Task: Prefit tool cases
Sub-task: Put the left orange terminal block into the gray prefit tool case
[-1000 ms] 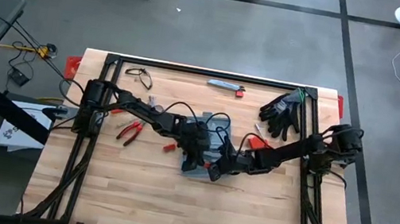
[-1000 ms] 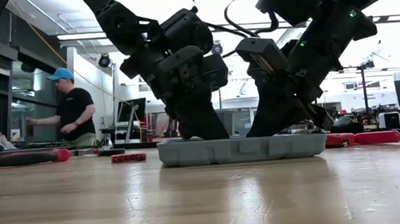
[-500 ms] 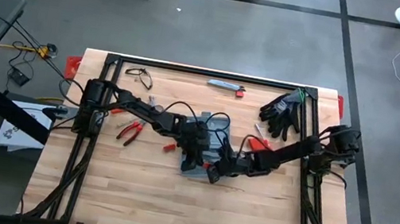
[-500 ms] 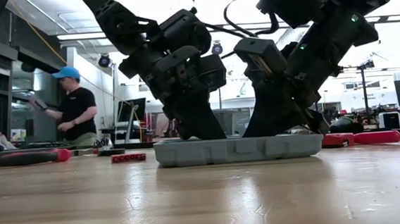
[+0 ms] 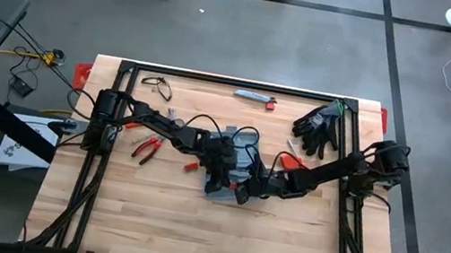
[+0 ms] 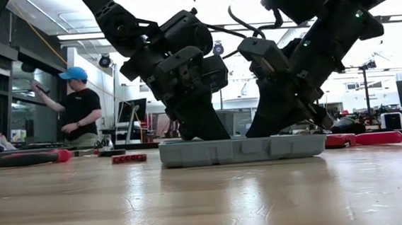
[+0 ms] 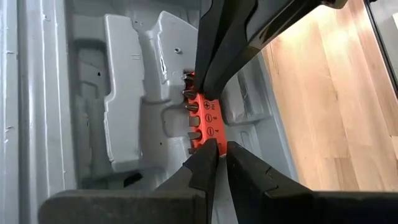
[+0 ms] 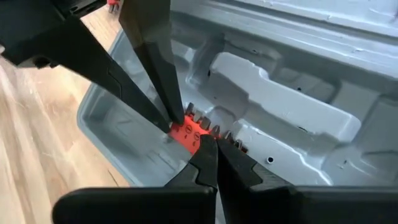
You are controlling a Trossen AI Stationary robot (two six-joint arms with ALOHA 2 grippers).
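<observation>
The grey-blue tool case [image 5: 217, 189] lies open and flat on the table's middle, its moulded recesses [image 7: 124, 93] facing up. A red bit holder [image 7: 204, 115] with several bits lies in one recess. My left gripper [image 7: 219, 148] reaches into the case from the left and is nearly shut at one end of the holder. My right gripper [image 8: 210, 142] comes in from the right, shut, with its tips on the same holder. In the low view both grippers stand inside the case tray [image 6: 239, 150]. My left gripper has the red bit holder's end [image 7: 202, 142] at its fingertips, the two fingers standing close together on it. The fingers slant down into the case. The holder lies in the case's recess. My right gripper's shut fingertips [image 8: 205, 152] rest on the holder's red strip [image 8: 185, 132], beside its bits. The fingers slant down from the table's right side. The tips themselves cover the exact spot of contact.
Red-handled pliers [image 5: 147, 147] and a small red piece [image 5: 190, 165] lie left of the case. Black gloves [image 5: 318, 126] lie at the far right, a slim grey bar [image 5: 253, 96] at the far edge. Bare wood fills the near half. A person stands behind the table [image 6: 75, 110].
</observation>
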